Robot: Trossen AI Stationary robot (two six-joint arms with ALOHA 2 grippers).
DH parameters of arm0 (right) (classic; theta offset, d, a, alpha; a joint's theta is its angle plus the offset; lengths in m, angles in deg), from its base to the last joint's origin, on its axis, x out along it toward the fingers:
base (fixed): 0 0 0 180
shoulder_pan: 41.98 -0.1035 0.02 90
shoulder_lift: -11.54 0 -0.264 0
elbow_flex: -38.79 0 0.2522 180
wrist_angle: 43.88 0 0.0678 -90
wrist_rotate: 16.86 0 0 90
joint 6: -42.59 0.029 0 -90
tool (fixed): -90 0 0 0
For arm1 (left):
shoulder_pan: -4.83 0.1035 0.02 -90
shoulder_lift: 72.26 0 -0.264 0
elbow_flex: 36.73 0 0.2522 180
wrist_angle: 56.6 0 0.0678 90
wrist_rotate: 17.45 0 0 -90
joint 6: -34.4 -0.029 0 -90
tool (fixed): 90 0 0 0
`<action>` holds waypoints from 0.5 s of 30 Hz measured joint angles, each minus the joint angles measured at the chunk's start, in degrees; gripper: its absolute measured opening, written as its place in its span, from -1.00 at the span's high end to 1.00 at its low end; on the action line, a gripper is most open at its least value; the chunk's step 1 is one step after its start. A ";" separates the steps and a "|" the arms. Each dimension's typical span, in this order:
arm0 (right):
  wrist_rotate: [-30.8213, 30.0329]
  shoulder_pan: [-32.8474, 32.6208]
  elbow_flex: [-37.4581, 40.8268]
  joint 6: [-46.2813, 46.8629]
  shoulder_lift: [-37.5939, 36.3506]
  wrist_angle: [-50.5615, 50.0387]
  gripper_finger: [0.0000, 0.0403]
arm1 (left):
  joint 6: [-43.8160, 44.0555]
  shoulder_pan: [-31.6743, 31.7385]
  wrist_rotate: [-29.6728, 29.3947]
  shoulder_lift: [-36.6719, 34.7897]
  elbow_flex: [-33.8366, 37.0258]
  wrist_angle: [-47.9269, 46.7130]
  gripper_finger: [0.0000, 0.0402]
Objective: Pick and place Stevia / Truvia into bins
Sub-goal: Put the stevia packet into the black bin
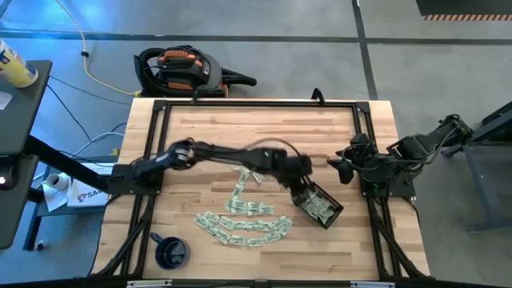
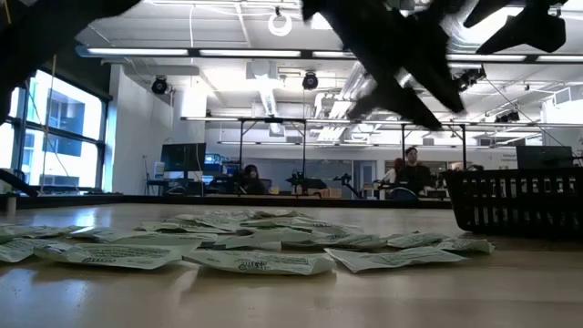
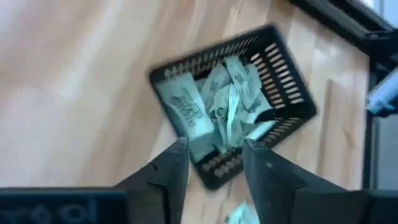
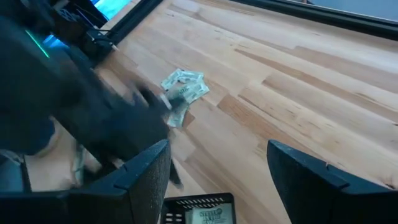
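Item: black tray [image 1: 323, 210], being kept on the right part of the wooden desk [image 1: 264, 128], set at an angle. Several pale green and white sachets [image 3: 227, 106] are being held inside it, piled loosely.

Item: loose sachets [image 1: 244, 226], being spread over the desk's middle and near side in a curved band, well apart from the tray's far corner, the nearest ones lying just beside it. In the low view they [image 2: 246, 246] are being shown lying flat, with the tray [image 2: 519, 202] at the right.

Item: left pincer [image 3: 214, 163], being held directly above the tray, fingers [image 3: 171, 171] parted with nothing gripped between them.

Item: right pincer [image 4: 217, 171], being held at the desk's right edge, fingers partly open and holding nothing.

Item: dark blue mug [image 1: 170, 251], being kept at the desk's near left corner.
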 joint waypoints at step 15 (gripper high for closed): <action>1.22 1.48 0.00 3.20 1.68 -4.06 -0.27 | 2.63 8.04 -17.74 -15.01 19.26 -32.65 0.08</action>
